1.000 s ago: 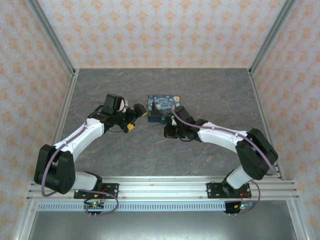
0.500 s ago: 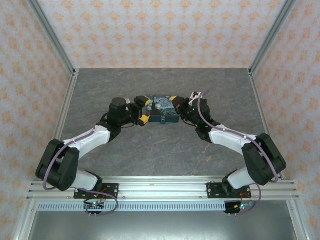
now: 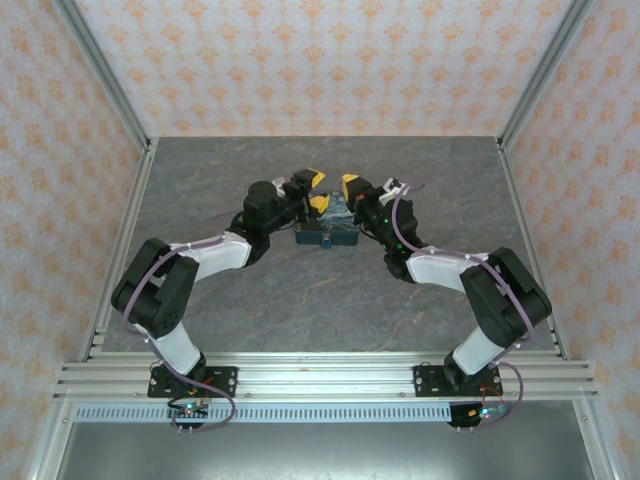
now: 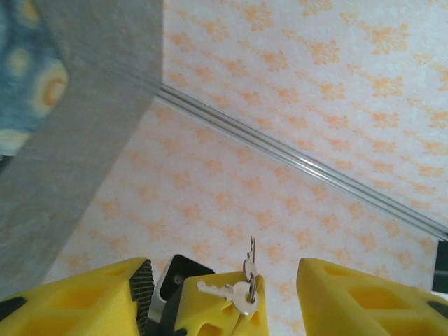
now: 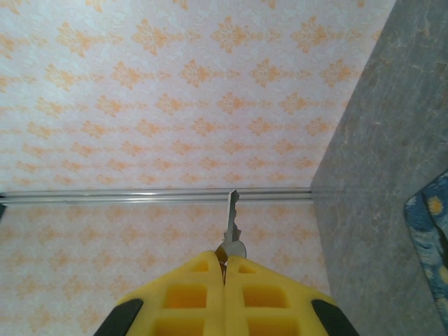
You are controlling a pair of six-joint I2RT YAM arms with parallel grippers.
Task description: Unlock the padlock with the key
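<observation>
My right gripper (image 5: 224,260) is shut on the head of a small silver key (image 5: 230,213), whose blade sticks straight out past the yellow tips. In the left wrist view that key (image 4: 250,259) stands upright above the right gripper's fingers (image 4: 210,315), and a second key (image 4: 222,289) hangs from the same ring. My left gripper (image 4: 222,273) is open, its jaws wide on either side of them. From above, the left gripper (image 3: 316,191) and right gripper (image 3: 350,186) face each other with a gap between their tips, raised over the dark blue starry box (image 3: 325,228). A small fitting (image 3: 327,240) on the box's front is too small to identify.
The grey stone-patterned table (image 3: 300,290) is walled on three sides by orange-patterned panels (image 3: 320,60) with metal corner posts (image 3: 100,75). The box's corner appears at the edges of both wrist views (image 4: 24,77) (image 5: 430,231).
Both arms have swung in towards the back over the box. The right gripper rose from low in front of the box, and the left came in from its left side.
</observation>
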